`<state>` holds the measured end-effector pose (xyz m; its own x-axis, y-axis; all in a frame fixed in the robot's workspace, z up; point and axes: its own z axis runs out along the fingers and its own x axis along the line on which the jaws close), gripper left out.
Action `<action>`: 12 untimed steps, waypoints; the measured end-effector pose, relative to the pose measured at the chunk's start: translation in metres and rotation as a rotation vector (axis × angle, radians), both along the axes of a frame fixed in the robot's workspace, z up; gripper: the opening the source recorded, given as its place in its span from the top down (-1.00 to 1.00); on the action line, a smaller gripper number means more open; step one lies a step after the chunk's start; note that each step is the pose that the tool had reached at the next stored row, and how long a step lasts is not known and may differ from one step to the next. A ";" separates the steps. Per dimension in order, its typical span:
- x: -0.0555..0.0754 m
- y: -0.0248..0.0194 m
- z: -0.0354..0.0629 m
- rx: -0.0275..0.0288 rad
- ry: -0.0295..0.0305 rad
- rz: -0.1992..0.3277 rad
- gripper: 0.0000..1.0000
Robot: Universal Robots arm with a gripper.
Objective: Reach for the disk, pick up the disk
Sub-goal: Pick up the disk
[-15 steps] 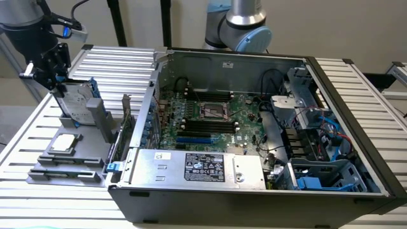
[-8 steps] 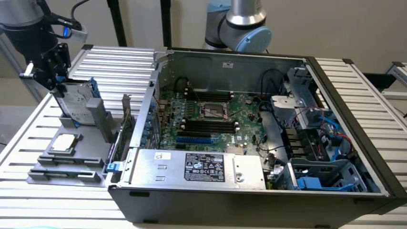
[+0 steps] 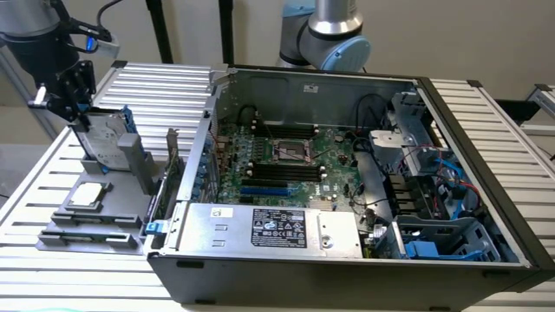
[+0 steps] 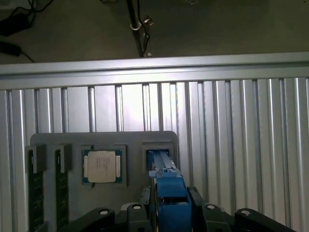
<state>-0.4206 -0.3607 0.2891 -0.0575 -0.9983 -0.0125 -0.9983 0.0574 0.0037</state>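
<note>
Exterior view: the gripper is sitting directly above the disk, which is standing on edge in the grey holder at that view's left; wrist view: its fingers are clamping the disk's blue rail from both sides.

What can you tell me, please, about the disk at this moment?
The disk is a flat silver-grey drive, metal by its look, with bright blue plastic rails along its edges. It stands on end, leaning slightly, its lower end in a slot of the grey holder at the exterior view's left, beside the open computer case. The hand is closed on its upper end, a finger against each side.
</note>
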 end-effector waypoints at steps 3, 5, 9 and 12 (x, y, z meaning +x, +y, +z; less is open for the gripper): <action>0.000 0.0001 0.0000 0.0003 -0.0001 0.000 0.34; 0.000 0.0000 0.0000 0.0003 -0.0001 0.000 0.34; 0.000 -0.0002 -0.0001 0.0005 -0.0002 0.000 0.34; 0.000 -0.0010 0.0000 0.0003 0.0000 0.000 0.34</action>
